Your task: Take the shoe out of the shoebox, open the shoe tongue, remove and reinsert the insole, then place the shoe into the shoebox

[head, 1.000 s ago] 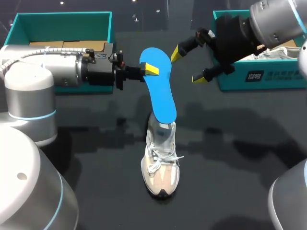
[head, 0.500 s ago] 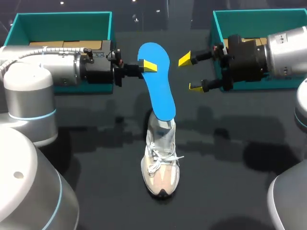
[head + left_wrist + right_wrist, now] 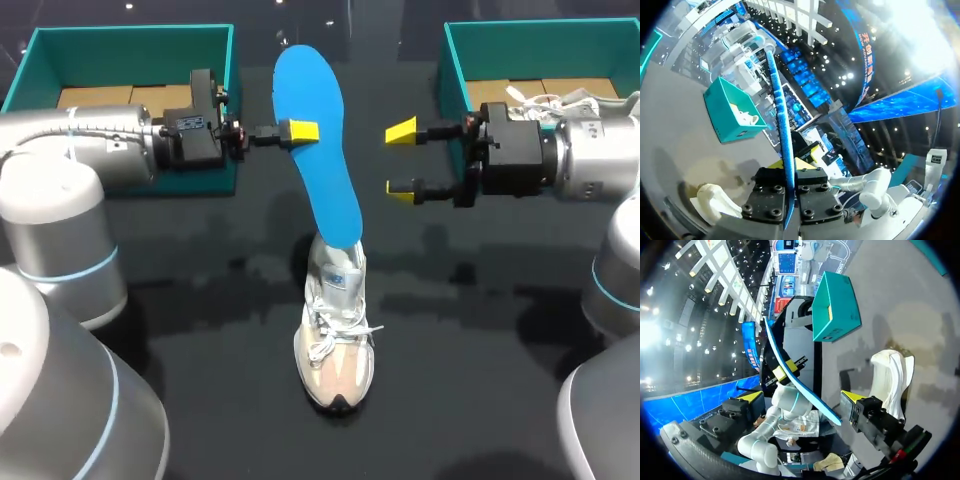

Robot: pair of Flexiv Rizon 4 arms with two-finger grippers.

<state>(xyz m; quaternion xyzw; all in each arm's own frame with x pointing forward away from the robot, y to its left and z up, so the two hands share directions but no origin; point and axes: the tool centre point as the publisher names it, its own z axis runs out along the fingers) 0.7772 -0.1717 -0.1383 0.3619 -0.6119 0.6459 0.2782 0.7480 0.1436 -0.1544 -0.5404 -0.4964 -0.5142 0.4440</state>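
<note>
A blue insole (image 3: 315,140) stands tilted over the table, its lower end hanging above the pale sneaker (image 3: 335,330) at the middle. My left gripper (image 3: 300,130) is shut on the insole's upper part from the left; in the left wrist view the insole (image 3: 782,125) runs edge-on between the fingers of that gripper (image 3: 790,167), with the sneaker (image 3: 715,200) beneath. My right gripper (image 3: 402,160) stands open just right of the insole, not touching it. Seen from the right wrist, the insole (image 3: 795,380) lies ahead of my open right gripper (image 3: 802,397), beside the sneaker (image 3: 890,375).
A teal shoebox (image 3: 130,45) sits at the back left behind my left arm. A second teal box (image 3: 455,60) at the back right holds another pale shoe (image 3: 560,100). Dark table surface surrounds the sneaker.
My left gripper has lifted the insole and tipped it more upright. My right gripper has turned, level with the insole, still open.
</note>
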